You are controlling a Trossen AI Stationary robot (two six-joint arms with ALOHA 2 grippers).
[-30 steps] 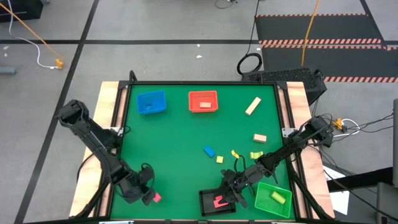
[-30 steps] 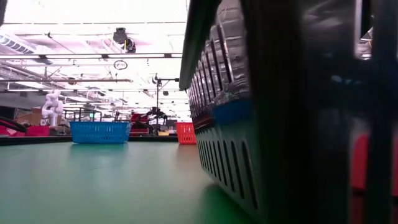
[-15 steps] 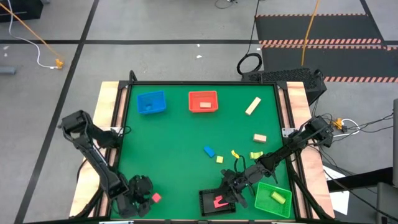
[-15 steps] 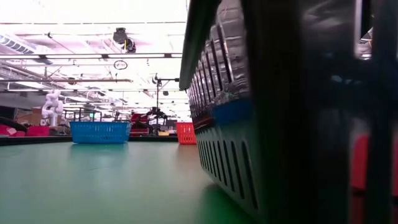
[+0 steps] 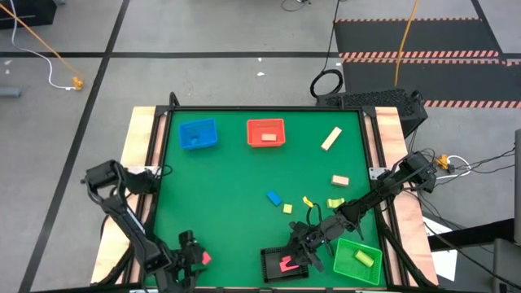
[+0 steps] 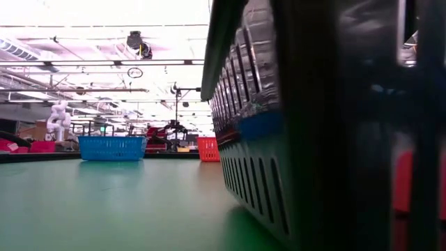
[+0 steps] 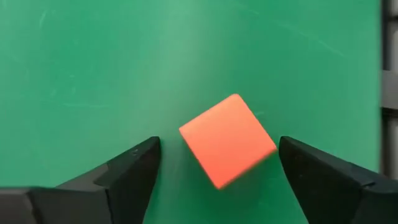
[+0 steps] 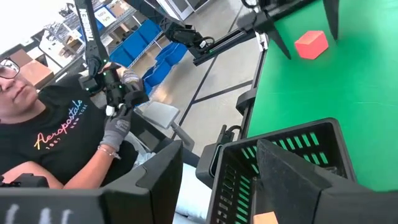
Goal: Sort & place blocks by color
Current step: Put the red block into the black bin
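The left claw [image 7: 217,162] stands spread, a small pink cube [image 7: 227,140] lying free between its fingers on the green table [image 7: 93,74] near the front edge. The right claw [image 5: 305,248] hovers over the black slatted tray [image 5: 269,264]; it grips nothing.

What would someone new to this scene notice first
Probably the pink cube, lying tilted on the green table between the open fingers of the left gripper, at the table's near left corner. Next, the right gripper over the black tray, with the green tray beside it.
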